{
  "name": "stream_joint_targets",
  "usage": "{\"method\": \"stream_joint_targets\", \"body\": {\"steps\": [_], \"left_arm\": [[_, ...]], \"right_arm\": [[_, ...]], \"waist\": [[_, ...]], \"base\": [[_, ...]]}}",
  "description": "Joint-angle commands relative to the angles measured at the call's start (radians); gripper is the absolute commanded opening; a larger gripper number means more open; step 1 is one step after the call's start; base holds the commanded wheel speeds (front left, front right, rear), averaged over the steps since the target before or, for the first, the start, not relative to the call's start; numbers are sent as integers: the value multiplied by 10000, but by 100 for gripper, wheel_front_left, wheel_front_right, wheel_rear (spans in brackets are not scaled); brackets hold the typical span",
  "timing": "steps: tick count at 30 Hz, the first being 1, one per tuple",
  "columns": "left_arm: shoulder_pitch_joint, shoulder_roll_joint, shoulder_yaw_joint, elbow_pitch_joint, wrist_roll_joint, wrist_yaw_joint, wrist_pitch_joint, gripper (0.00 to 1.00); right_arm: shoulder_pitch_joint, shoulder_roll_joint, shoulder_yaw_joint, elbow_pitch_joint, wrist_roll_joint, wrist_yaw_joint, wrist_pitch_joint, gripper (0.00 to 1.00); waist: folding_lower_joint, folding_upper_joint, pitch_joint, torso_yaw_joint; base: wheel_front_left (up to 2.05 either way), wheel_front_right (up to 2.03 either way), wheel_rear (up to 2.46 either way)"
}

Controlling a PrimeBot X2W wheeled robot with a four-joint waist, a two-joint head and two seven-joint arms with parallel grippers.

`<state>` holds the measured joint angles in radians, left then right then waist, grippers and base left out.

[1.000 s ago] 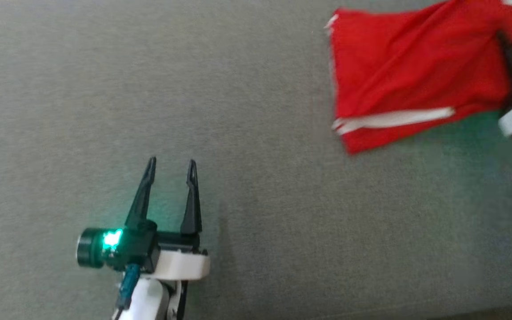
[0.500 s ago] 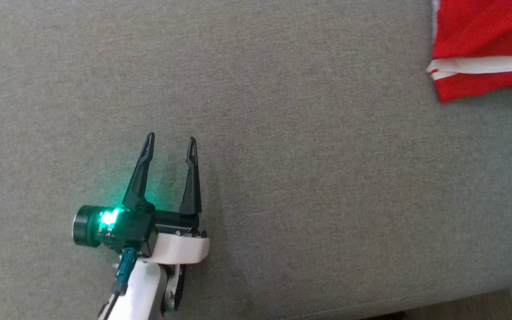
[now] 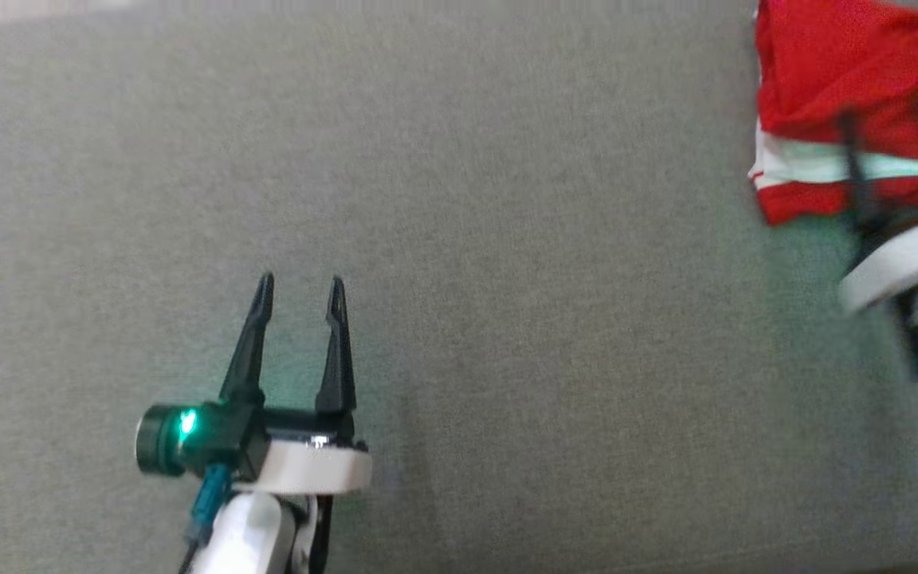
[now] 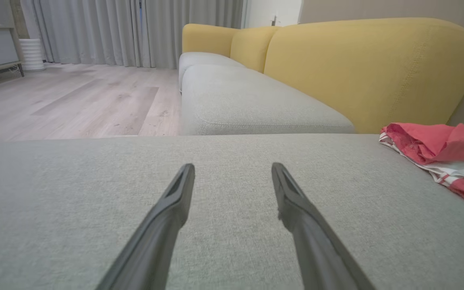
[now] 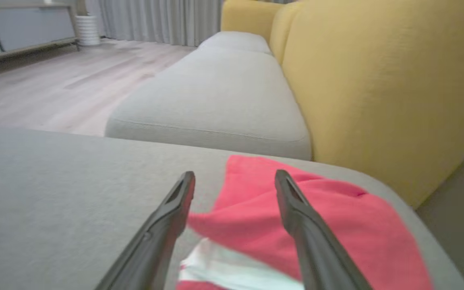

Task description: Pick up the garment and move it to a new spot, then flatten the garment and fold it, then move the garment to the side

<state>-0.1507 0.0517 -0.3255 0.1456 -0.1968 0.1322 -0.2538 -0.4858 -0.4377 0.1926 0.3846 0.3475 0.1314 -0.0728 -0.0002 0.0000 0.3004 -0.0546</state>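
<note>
A wide grey sofa seat [image 3: 507, 239] carries everything. The garment [image 3: 833, 72] lies at its far right edge in the head view, well apart from the left end effector [image 3: 301, 281]. It is a red cloth, loosely bunched with soft folds across its top. A white band [image 3: 817, 169] with a thin red line runs along its near hem, and a red strip lies below that.

The head view gives the layout from above: bare grey fabric across most of the seat, with the left end effector low on the left, its 2 dark fingers spread and touching nothing. The right arm is blurred there, and its fingers cross the garment's near edge.

The left wrist view adds the room: a yellow backrest [image 4: 369, 68], a second grey cushion [image 4: 248, 104], a pale wooden floor [image 4: 67, 100] and grey curtains [image 4: 135, 32]. In it the garment sits low and flat at the right, against the backrest side.

The right wrist view brings the garment close. The right end effector [image 5: 234, 174] hangs just above it with its fingers spread, red cloth between and beneath them, pinching nothing. The white band shows at the bottom edge.
</note>
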Motion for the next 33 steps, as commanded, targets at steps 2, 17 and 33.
{"method": "stream_joint_targets", "body": {"steps": [2,17,33], "left_arm": [[238,-15,325,-380,-69,96,-80,100],[2139,-15,624,-1454,134,320,-80,100],[3169,-15,918,-1409,409,57,-80,100]], "right_arm": [[550,426,411,-384,-121,-7,-527,100],[4572,3619,-178,-2558,-1347,-7,-1887,100],[6298,3867,-1104,-2954,-1874,-7,-1889,100]], "waist": [[2,0,-885,259],[2,0,-3377,966],[2,0,-3898,1122]], "base": [[0,0,0],[0,0,0],[0,0,0]]}}
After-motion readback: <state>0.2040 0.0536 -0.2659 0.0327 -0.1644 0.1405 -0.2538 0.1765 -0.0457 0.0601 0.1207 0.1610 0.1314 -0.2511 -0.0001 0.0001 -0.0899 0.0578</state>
